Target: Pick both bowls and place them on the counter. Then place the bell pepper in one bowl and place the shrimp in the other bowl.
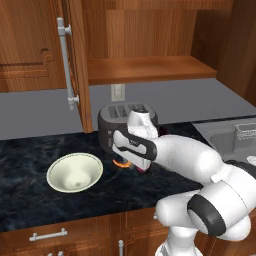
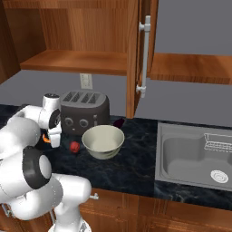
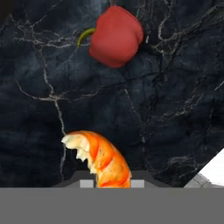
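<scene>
Gripper [image 3: 113,183] is closing narrowly around the shrimp [image 3: 98,159], apparently gripping it, low over the counter [image 3: 175,109]. Bell pepper [image 3: 116,37] is lying just beyond. Wide bowl [image 1: 75,172] is sitting left of the toaster [image 2: 84,111].

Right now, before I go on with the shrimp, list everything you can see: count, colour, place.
bowls: two, cream, upright on the counter, one left of the toaster, one in front of it to the right.
shrimp: one, orange, between the finger tips.
bell pepper: one, red, green stem, on the counter beyond the shrimp, outside the bowls.
toaster: one, dark grey, at the back of the counter.
sink: one, grey, at the counter's right end.
wall cabinet: one, brown wood, door open.
gripper: one, closed around the shrimp.
</scene>
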Robot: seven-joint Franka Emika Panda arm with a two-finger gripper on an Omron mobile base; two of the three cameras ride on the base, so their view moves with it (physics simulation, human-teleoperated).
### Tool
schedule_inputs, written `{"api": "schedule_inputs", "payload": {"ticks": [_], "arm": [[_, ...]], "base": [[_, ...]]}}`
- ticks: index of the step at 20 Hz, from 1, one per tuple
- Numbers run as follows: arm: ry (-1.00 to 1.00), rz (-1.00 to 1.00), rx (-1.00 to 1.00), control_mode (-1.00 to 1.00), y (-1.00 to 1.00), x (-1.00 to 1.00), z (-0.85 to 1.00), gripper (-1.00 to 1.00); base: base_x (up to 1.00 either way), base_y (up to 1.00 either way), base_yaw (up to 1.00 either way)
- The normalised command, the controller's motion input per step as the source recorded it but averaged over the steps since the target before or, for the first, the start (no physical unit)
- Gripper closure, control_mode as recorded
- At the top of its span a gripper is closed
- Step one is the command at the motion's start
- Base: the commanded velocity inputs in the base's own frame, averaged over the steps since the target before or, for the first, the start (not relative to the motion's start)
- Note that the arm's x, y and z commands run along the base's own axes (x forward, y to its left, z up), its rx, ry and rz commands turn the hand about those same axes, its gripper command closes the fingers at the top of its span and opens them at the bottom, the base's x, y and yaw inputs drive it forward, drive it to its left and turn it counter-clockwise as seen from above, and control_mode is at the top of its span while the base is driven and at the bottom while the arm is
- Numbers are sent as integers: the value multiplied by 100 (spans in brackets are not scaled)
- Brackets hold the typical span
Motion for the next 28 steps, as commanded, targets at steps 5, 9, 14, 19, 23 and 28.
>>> {"api": "schedule_inputs", "payload": {"ticks": [5, 9, 14, 19, 23, 28], "arm": [[0, -11, 0, -100, 0, -16, 66, 100], [0, -3, 0, -100, 16, -5, 63, 100], [2, 0, 0, -100, 40, 0, 46, 100], [4, 2, 0, -100, 46, 0, 21, 100], [7, 4, 0, -100, 47, 0, -4, 100], [2, 5, 0, -100, 43, 0, -23, 100]], "base": [[0, 0, 0], [0, 0, 0], [0, 0, 0], [0, 0, 0], [0, 0, 0], [0, 0, 0]]}}
